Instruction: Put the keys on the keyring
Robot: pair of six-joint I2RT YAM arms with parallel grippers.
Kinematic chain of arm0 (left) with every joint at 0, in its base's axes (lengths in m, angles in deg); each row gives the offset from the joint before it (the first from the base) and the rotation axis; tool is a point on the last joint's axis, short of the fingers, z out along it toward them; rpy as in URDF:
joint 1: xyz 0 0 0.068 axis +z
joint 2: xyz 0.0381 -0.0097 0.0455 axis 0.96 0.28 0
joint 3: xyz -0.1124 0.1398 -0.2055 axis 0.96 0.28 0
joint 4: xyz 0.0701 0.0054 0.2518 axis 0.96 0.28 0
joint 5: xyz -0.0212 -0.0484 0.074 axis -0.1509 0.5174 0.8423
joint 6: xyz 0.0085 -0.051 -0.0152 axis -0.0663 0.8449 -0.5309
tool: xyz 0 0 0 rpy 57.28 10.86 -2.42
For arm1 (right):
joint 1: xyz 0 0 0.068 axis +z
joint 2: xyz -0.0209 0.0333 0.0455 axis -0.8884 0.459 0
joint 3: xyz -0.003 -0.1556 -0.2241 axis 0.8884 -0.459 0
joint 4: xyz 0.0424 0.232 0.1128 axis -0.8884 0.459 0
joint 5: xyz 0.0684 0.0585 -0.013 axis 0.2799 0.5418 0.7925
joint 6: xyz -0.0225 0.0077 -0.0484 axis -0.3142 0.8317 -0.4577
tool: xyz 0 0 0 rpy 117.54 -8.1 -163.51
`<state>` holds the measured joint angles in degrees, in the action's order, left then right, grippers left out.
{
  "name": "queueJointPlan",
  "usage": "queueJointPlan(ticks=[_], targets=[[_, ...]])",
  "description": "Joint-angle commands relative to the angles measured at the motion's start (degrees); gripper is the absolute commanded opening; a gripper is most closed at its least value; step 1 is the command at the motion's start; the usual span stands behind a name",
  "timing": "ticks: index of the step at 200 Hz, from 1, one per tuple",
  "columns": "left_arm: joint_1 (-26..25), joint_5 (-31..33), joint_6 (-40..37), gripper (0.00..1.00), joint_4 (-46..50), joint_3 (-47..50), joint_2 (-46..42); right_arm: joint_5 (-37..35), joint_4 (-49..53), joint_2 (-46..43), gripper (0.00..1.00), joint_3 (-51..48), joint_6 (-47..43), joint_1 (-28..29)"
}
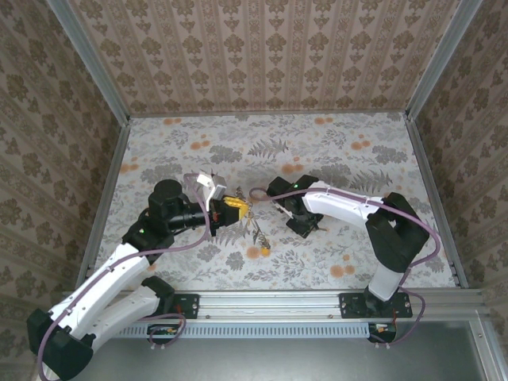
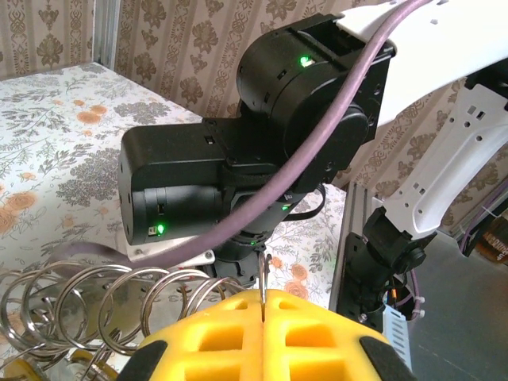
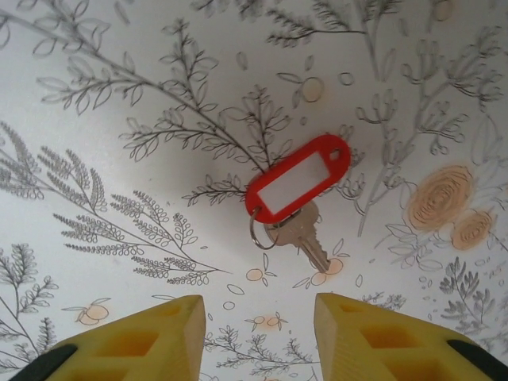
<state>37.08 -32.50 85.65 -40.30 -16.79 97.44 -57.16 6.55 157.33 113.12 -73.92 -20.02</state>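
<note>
Diagonally, red tag (image 3: pixel 298 177) slants up-right; key (image 3: pixel 302 236) blade points down-right.

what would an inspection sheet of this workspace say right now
surface: floral-print table, flat and dry.
job's things: red key lies flat on the table, its silver blade on a small ring; a bunch of metal rings sits beside the left tool.
clutter: nothing seen.
tools: left tool shut, pinching a thin wire that looks like the keyring; right tool open above the red key, not touching it.
cables: purple cable runs along the right arm, no snag seen.
surroundings: patterned walls on three sides, metal rail at the near edge.
</note>
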Motion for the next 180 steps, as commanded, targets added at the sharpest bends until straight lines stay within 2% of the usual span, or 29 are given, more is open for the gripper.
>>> queueJointPlan(ticks=[1, 92, 128, 180], targets=[[0.10, -0.95, -0.48, 0.00, -1.10, -0.57, -1.35, 1.66, -1.86, -0.10, 0.41, -2.27, -4.02, -0.07], [0.19, -1.05, -0.69, 0.00, -1.11, -0.64, -1.20, 2.34, -8.75, 3.50, 0.38, -5.20, -8.60, -3.04], [0.20, -0.69, -0.88, 0.00, -0.92, -0.68, -1.11, 2.54, -9.36, 3.74, 0.35, -6.09, -9.31, -3.89], [0.29, -0.64, -0.83, 0.00, -0.83, -0.72, -0.91, 2.75, -10.76, 3.85, 0.25, -7.03, -9.88, -4.51]])
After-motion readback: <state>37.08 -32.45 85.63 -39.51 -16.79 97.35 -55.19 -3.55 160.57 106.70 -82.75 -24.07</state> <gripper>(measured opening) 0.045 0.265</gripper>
